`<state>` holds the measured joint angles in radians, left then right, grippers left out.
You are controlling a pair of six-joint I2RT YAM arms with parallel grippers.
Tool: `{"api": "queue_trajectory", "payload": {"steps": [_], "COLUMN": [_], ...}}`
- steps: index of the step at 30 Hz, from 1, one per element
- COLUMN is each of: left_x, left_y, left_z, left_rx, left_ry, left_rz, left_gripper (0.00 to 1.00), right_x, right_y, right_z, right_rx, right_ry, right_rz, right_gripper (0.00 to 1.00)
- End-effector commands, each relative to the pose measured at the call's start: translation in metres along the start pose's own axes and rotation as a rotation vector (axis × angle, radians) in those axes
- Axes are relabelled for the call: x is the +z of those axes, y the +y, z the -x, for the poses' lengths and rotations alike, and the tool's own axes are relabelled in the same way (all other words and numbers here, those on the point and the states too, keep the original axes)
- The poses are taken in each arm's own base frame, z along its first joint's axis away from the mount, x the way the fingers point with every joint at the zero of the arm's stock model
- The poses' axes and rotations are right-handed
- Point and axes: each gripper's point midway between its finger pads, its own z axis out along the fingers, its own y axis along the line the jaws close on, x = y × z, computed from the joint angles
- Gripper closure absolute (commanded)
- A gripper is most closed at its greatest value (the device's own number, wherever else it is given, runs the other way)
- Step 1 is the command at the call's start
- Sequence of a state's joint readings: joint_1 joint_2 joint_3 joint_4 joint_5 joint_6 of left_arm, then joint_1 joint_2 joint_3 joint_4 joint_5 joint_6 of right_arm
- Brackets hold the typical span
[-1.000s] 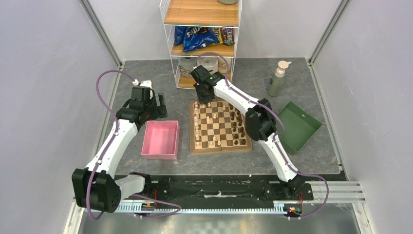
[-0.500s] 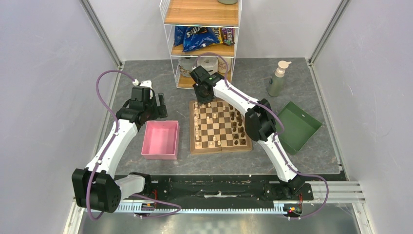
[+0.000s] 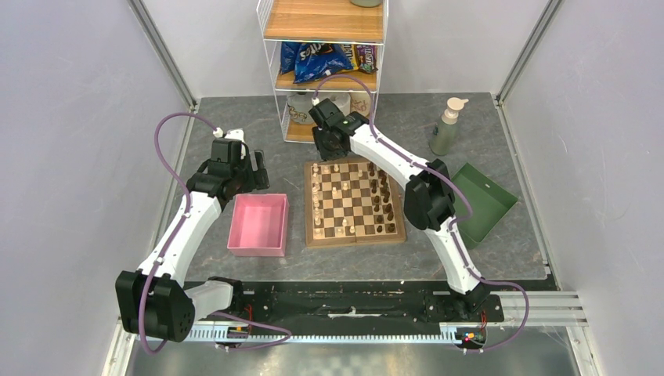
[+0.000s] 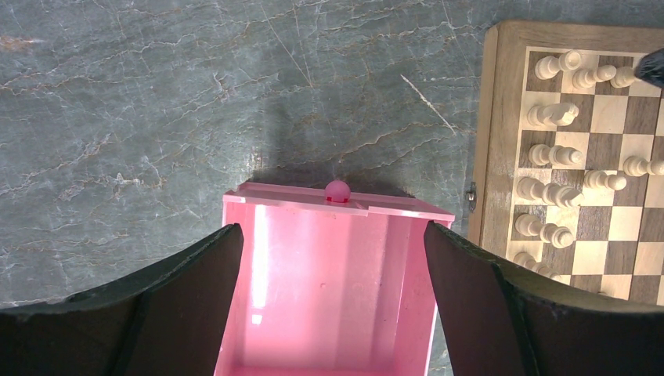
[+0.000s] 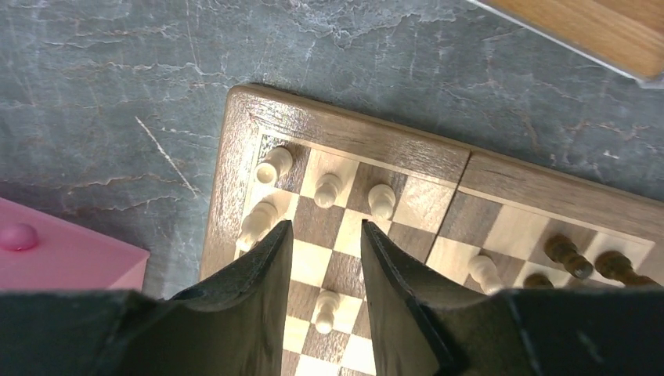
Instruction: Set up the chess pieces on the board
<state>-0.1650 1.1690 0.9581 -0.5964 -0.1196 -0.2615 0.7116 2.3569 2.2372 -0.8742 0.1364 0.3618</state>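
the right claw hangs part open and empty over the far left corner of the board, above white chess pieces. the left claw gapes wide over the pink tray. pieces look light, hard, tippy; pinch one round its middle.

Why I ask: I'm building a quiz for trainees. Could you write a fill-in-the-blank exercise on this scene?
1. The left claw hangs open over a tray whose colour is ____.
2. The right claw, fingers apart, hovers over a corner of the ____.
3. In the top view, the green tray lies to the board's ____.

Missing words: pink; board; right.
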Motion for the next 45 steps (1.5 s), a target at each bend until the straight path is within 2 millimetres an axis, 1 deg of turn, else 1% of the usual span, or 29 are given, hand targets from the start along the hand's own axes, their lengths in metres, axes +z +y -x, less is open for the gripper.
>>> {"api": "queue_trajectory", "payload": {"steps": [1,6,11,15,21,25,28,29,31,35,40,45], "left_x": [-0.003,-0.003,-0.003,-0.002,-0.002,-0.002,-0.002,-0.002,-0.002,-0.001,-0.001,-0.002], "left_y": [-0.005,-0.005,-0.005,-0.005,-0.005,-0.004,-0.004,-0.004,-0.004,-0.005,-0.006,-0.005], "left_z": [0.009,0.009,0.009,0.009,0.009,0.009,0.008,0.008,0.008,0.008,0.008,0.008], "left_rx": [-0.025,-0.025,-0.024,-0.025,-0.024,-0.024,-0.023,-0.022,-0.023,-0.023,-0.023,-0.023], "left_ry": [-0.024,-0.024,-0.023,-0.022,-0.022,-0.022,-0.02,-0.02,-0.02,-0.018,-0.017,-0.018], "left_rz": [-0.023,-0.024,-0.023,-0.021,-0.021,-0.019,-0.019,-0.019,-0.019,-0.022,-0.026,-0.025], "left_gripper": [0.07,0.07,0.07,0.07,0.07,0.07,0.07,0.07,0.07,0.07,0.07,0.07], "right_x": [-0.032,-0.018,-0.005,0.004,0.013,0.017,0.018,0.016,0.012,0.001,-0.01,-0.012], "right_y": [-0.008,-0.016,-0.02,-0.023,-0.024,-0.025,-0.025,-0.025,-0.025,-0.023,-0.012,0.002], "right_z": [0.025,0.011,0.003,-0.001,-0.004,-0.006,-0.006,-0.005,-0.004,-0.004,-0.012,-0.023], "right_rx": [0.006,0.031,0.048,0.056,0.056,0.052,0.049,0.047,0.047,0.043,0.029,0.013], "right_ry": [-0.099,-0.046,-0.006,0.013,0.027,0.036,0.038,0.036,0.031,0.028,0.032,0.045], "right_rz": [-0.019,-0.03,-0.035,-0.038,-0.036,-0.037,-0.039,-0.039,-0.035,-0.027,-0.011,0.003], "right_gripper": [0.55,0.57,0.58,0.59,0.61,0.65,0.72,0.75,0.8,0.82,0.82,0.82]}}
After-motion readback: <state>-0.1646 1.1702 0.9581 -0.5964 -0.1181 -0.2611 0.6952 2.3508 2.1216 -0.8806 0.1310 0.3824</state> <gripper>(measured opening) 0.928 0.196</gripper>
